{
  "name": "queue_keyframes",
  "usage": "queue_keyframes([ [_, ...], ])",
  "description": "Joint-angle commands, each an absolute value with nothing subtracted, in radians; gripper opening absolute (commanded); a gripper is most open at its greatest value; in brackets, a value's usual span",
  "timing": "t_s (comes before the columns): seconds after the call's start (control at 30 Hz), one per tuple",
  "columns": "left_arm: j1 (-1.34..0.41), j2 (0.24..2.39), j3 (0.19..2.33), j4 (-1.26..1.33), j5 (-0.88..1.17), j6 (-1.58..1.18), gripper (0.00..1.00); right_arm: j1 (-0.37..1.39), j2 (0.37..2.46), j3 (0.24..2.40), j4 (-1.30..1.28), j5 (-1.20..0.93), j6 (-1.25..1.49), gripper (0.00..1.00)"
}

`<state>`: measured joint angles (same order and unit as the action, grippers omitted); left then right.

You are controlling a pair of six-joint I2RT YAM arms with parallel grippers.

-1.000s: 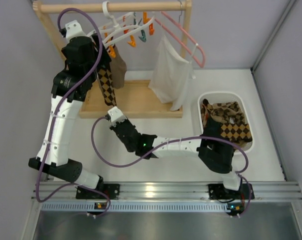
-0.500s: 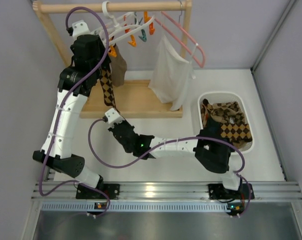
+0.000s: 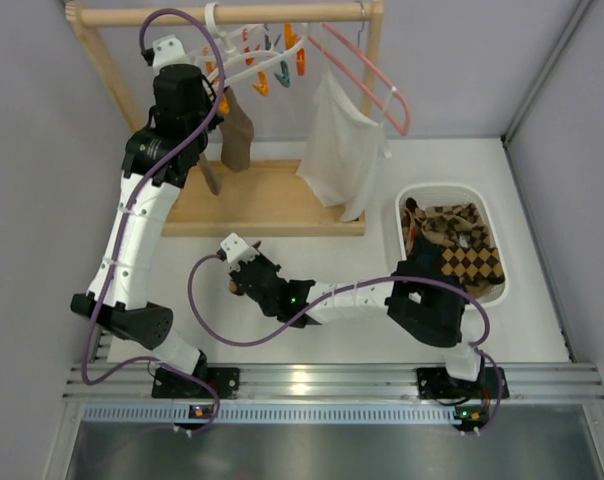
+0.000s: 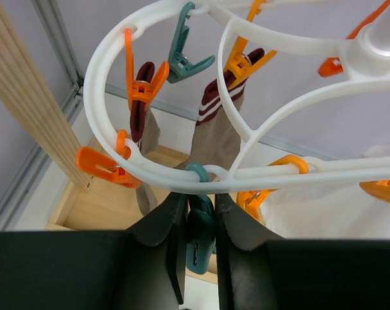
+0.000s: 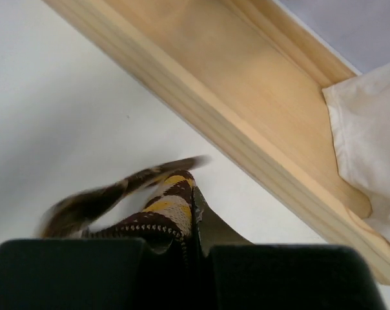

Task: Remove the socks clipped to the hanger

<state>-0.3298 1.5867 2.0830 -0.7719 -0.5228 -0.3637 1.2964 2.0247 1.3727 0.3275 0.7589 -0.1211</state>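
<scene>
The white oval hanger hangs from the wooden rail, its ring lined with orange and teal clothespins. My left gripper is up under the ring, shut on a teal clothespin. A plain brown sock with a striped cuff stays clipped by an orange pin; a second dark-cuffed sock hangs beside it. My right gripper is low over the table, shut on an argyle sock whose free end trails blurred. In the top view a bit of it shows beside my right gripper.
The wooden rack base lies just beyond my right gripper. A white cloth hangs on a pink hanger. A white basket at the right holds several socks.
My left gripper shifted at the hanger ring and closed on the teal clothespin. The argyle sock came off the hanger, and my right gripper moved toward the near edge with it.
</scene>
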Motion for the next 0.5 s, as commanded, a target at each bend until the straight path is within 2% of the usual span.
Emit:
queue_keyframes([
  [0.0,-0.325,1.583,2.105,-0.769,-0.529,-0.370,0.00,1.321,1.898,1.315,0.400,0.753,-0.103,0.00],
  [0.07,-0.325,1.568,2.099,-0.765,-0.528,-0.376,0.14,1.322,1.862,1.261,0.399,0.753,-0.095,0.00],
  [0.1,-0.325,1.562,2.088,-0.767,-0.519,-0.379,0.17,1.322,1.815,1.241,0.394,0.752,-0.083,0.00],
  [0.2,-0.325,1.529,2.066,-0.765,-0.500,-0.393,0.39,1.324,1.685,1.128,0.370,0.738,-0.049,0.00],
  [0.27,-0.325,1.494,2.036,-0.765,-0.476,-0.405,0.59,1.324,1.611,1.046,0.313,0.735,-0.034,0.00],
  [0.33,-0.325,1.468,1.999,-0.764,-0.445,-0.423,0.67,1.324,1.507,1.003,0.244,0.744,-0.006,0.00],
  [0.37,-0.325,1.439,1.985,-0.764,-0.436,-0.429,0.75,1.318,1.476,0.996,0.153,0.750,0.024,0.00],
  [0.43,-0.325,1.405,1.929,-0.765,-0.420,-0.451,0.82,1.313,1.382,0.963,0.076,0.770,0.067,0.00],
  [0.47,-0.325,1.366,1.901,-0.764,-0.414,-0.460,0.90,1.305,1.352,0.951,0.011,0.776,0.081,0.00],
])
